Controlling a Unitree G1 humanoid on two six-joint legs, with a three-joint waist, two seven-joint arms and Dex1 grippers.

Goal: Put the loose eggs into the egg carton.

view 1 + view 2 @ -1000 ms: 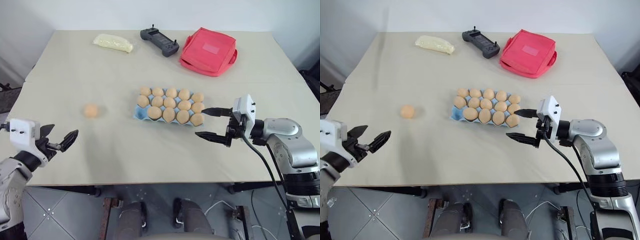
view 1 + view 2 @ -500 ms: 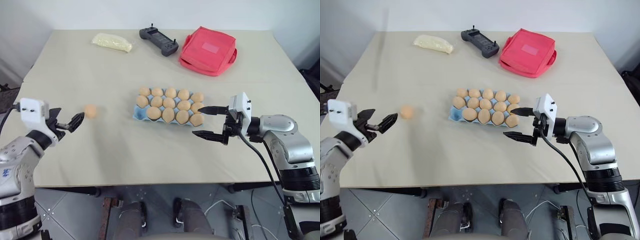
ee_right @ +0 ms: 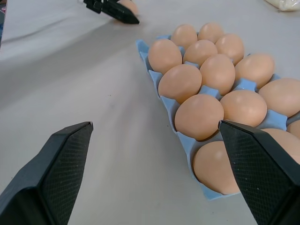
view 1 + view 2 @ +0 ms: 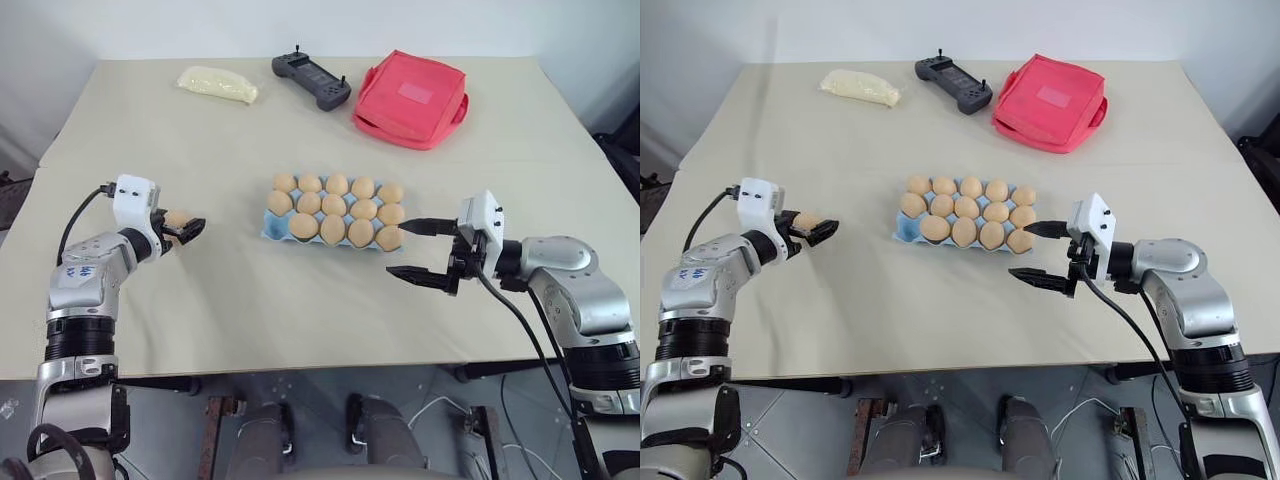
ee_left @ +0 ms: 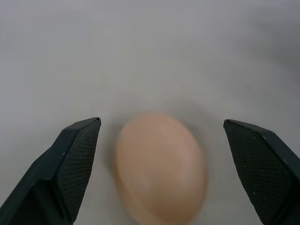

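my left gripper (image 4: pixel 183 229) sits at centre left of the head view with its fingers spread either side of the loose egg (image 5: pixel 161 168), gaps showing on both sides, nothing clamped. my fingers hide most of that egg from above, and it is blurred in my wrist view. my right gripper (image 4: pixel 417 250) hangs open and empty just right of the egg carton (image 4: pixel 280 228) at frame centre, whose blue cups barely show under its eggs. no writing is readable on the red bag (image 4: pixel 410 85).

My left gripper (image 5: pixel 161 136) is reached forward, jaws apart; my right gripper (image 4: pixel 420 251) points inward with jaws wide, arm bent
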